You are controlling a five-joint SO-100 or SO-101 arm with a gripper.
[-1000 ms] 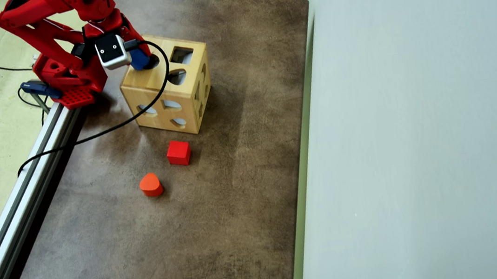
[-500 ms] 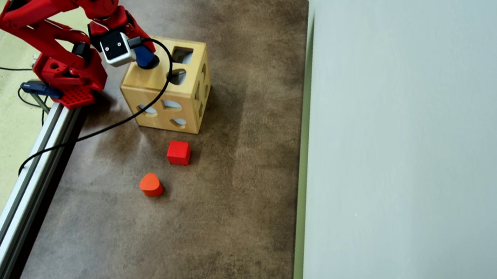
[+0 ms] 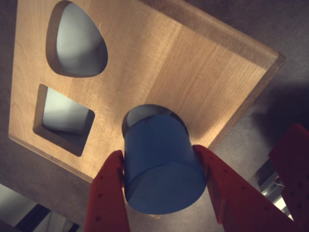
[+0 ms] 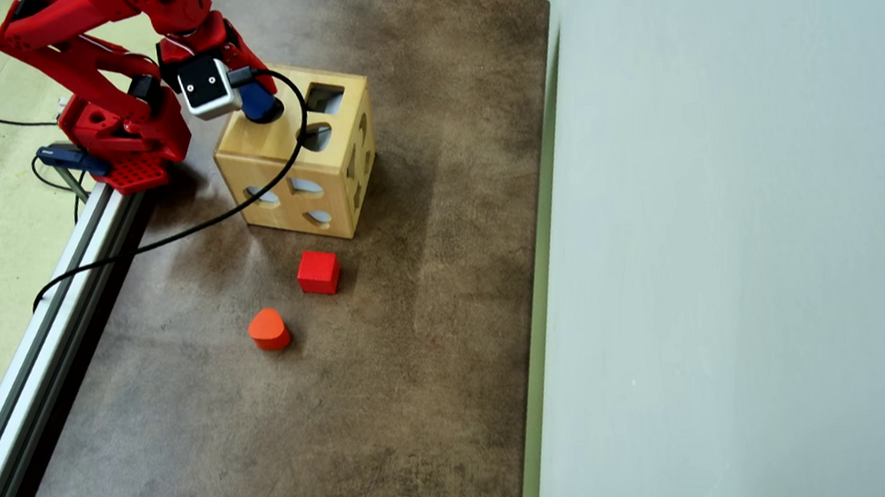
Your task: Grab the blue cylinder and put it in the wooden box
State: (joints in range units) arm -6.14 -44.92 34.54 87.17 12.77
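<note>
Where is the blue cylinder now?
In the wrist view the cylinder sits between the gripper's fingers, its far end at the round hole in the top of the box.

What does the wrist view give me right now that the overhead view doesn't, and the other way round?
Only the wrist view shows the gripper with a finger on each side of the blue cylinder, whose far end sits at the box's round hole. Only the overhead view shows the red cube and orange block lying on the table, apart from the box. Both show the cylinder over the wooden box top.
</note>
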